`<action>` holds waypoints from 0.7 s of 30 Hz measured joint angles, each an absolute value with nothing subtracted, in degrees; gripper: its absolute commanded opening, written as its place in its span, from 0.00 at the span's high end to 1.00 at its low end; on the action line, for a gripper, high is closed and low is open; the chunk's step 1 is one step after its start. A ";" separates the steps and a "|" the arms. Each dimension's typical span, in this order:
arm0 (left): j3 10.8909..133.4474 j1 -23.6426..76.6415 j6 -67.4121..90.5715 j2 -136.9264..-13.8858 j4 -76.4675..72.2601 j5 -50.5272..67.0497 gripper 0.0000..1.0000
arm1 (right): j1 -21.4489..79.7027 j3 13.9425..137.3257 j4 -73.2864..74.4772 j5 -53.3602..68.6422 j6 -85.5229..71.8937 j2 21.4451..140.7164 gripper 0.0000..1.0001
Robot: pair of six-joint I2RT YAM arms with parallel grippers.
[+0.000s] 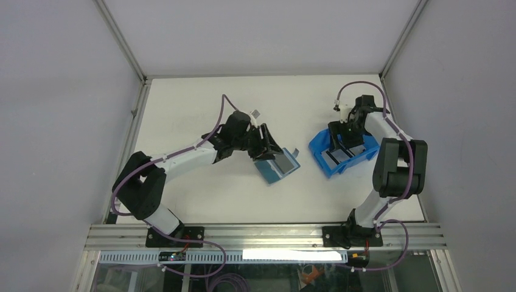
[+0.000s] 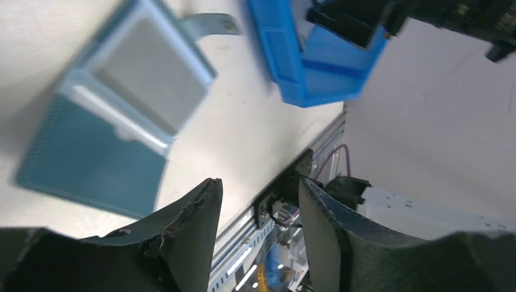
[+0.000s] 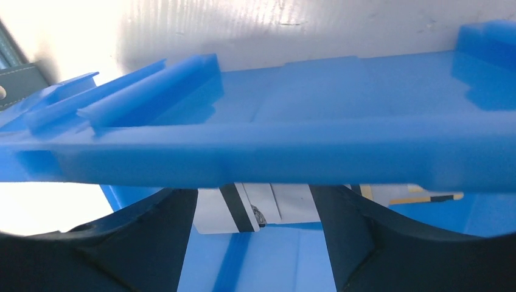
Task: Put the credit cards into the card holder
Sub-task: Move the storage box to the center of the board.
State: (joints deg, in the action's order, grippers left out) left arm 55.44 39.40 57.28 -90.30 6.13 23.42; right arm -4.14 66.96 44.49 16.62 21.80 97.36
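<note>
White bench (image 1: 201, 201): left pincer (image 2: 258, 188) hangs part-open and empty, the unfolded card holder (image 2: 109, 121) just ahead. Right pincer (image 1: 345, 152) sits wide, empty, inside the blue bin (image 1: 319, 149), credit cards (image 3: 243, 210) right at its tips. Pickup step, I'd say; next, close on one.

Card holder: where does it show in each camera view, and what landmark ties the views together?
Top view: card holder lies open mid-table, left of the blue bin.
Left wrist: card holder upper left, blurred.
Right wrist: just its edge, upper left corner.
Shared landmark: the blue bin, in all three.
</note>
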 measured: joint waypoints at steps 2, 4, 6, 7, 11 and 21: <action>58.24 41.91 57.34 -90.67 6.66 22.48 0.49 | -4.14 66.65 44.36 17.67 22.68 97.60 0.25; 61.89 44.69 57.54 -92.12 7.22 22.04 0.53 | -4.10 66.57 44.07 18.92 23.81 98.26 0.25; 65.69 46.92 57.87 -95.13 7.20 21.58 0.58 | -4.10 66.50 44.12 20.32 25.02 98.89 0.25; 67.13 47.79 58.04 -96.84 7.18 21.37 0.60 | -4.10 66.50 44.31 21.19 25.78 99.35 0.25; 70.43 49.56 58.78 -103.48 8.01 20.64 0.65 | -4.10 66.81 47.27 25.91 29.52 100.09 0.26; 78.11 51.27 60.18 -115.66 11.18 19.92 0.69 | -3.60 64.31 54.02 35.38 39.70 99.72 0.29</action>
